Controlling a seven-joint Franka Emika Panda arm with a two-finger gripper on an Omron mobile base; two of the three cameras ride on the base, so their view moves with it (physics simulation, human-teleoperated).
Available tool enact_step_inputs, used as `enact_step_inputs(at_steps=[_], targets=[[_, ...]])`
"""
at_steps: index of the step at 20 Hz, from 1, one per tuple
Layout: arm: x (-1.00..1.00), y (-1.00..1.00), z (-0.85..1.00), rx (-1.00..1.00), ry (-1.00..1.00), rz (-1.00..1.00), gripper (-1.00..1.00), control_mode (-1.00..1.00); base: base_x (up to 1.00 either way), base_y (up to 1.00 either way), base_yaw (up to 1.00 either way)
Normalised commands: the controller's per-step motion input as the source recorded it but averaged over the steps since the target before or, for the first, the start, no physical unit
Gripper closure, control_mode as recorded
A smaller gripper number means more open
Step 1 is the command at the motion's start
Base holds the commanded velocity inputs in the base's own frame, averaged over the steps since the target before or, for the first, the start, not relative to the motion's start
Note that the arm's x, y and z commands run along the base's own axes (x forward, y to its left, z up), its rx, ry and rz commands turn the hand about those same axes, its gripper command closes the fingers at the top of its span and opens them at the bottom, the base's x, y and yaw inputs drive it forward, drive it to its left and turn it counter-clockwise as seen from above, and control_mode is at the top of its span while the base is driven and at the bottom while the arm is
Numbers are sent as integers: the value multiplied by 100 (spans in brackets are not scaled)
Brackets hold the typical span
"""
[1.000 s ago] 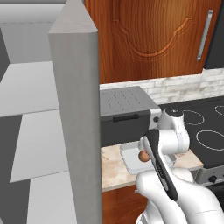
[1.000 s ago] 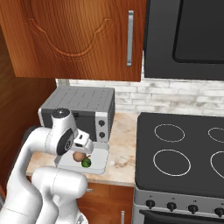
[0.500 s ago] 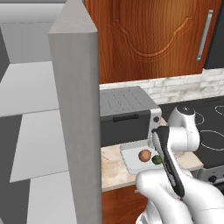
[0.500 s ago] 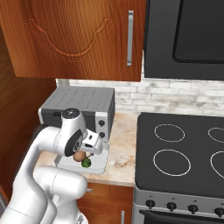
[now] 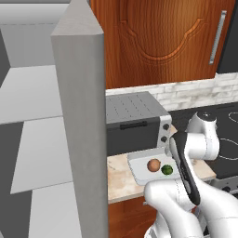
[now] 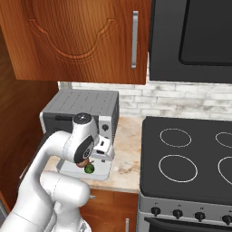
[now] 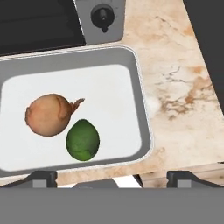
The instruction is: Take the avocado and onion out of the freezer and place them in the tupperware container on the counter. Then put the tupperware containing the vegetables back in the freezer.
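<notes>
A shallow pale grey-white rectangular tupperware container point(image 7: 138, 87) with rounded corners sits on the beige speckled stone counter point(image 7: 175, 78), near its front edge and just in front of a grey toaster-oven box point(image 5: 135, 122) with dark front and round knobs. Inside the container lie two vegetables side by side with a small gap between them: an orange-brown round onion point(image 7: 49, 114) toward the middle, and a smaller dark green roundish avocado point(image 7: 82, 140) beside it, closer to the container's front rim. The white robot arm bends over the counter edge, its two-finger gripper point(image 7: 109, 177) hanging above the front rim of the container with the dark fingertips point(image 7: 40, 177) spread wide apart and nothing between them. In the left base view the tall plain grey freezer point(image 5: 79, 116) stands at the left end of the counter, its door swung open toward the camera and pale grey shelves point(image 5: 32, 93) visible inside. To the right of the counter lies a black stovetop point(image 6: 190, 158) with ring markings, and reddish-brown wooden cabinets point(image 6: 81, 41) hang above
</notes>
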Motion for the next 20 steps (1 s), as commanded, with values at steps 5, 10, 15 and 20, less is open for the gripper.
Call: enact_step_inputs(at_steps=[5, 10, 15, 20], targets=[[6, -28, -1, 0, 0, 0, -100, -100, 0, 0, 0], [21, -10, -19, 0, 0, 0, -100, -100, 0, 0, 0], [17, -1, -33, 0, 1, 0, -100, -100, 0, 0, 0], [18, -12, -21, 0, 5, 0, -100, -100, 0, 0, 0]])
